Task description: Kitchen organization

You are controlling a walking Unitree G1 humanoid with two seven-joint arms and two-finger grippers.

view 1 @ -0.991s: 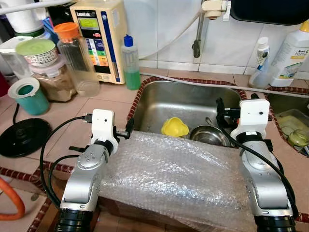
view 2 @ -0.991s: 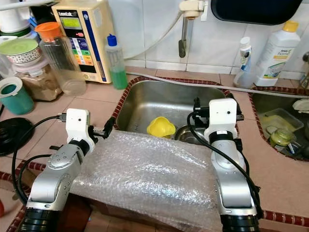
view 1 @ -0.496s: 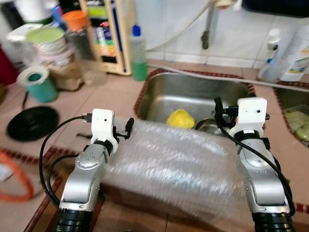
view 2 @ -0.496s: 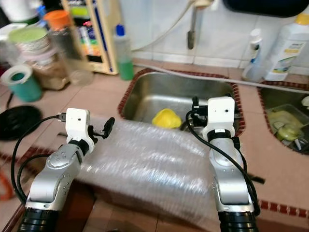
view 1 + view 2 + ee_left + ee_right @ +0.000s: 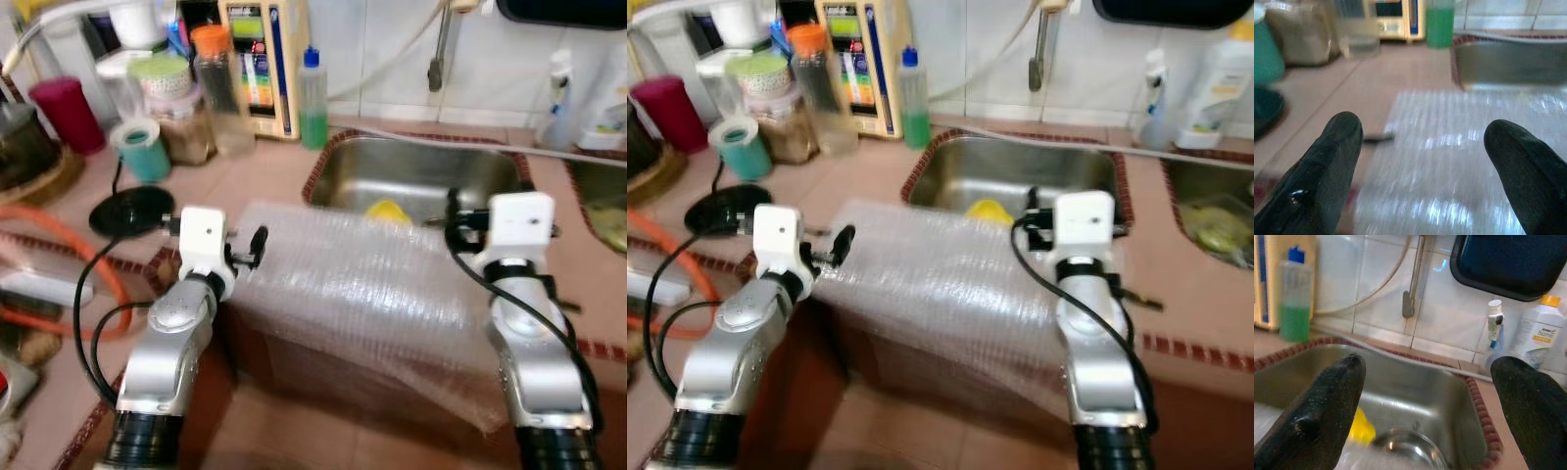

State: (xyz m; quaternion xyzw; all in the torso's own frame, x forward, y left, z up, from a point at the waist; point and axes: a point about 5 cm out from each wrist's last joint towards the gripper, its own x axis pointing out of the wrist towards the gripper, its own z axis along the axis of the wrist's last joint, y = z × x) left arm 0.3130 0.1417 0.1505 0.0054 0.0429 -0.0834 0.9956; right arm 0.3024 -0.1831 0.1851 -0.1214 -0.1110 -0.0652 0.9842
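- Two pincers work here: the left pincer (image 5: 1420, 161) is spread over the left edge of the bubble wrap sheet (image 5: 372, 284); the right pincer (image 5: 1425, 396) is spread above the sink (image 5: 1415, 396).
- Both should, I think, descend level and pinch opposite edges.
- Clear and crinkled, the sheet drapes over the counter (image 5: 255, 186) front.

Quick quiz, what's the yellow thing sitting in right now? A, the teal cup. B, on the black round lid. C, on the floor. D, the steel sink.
D: the yellow thing lies in the steel sink, just beyond the bubble wrap.
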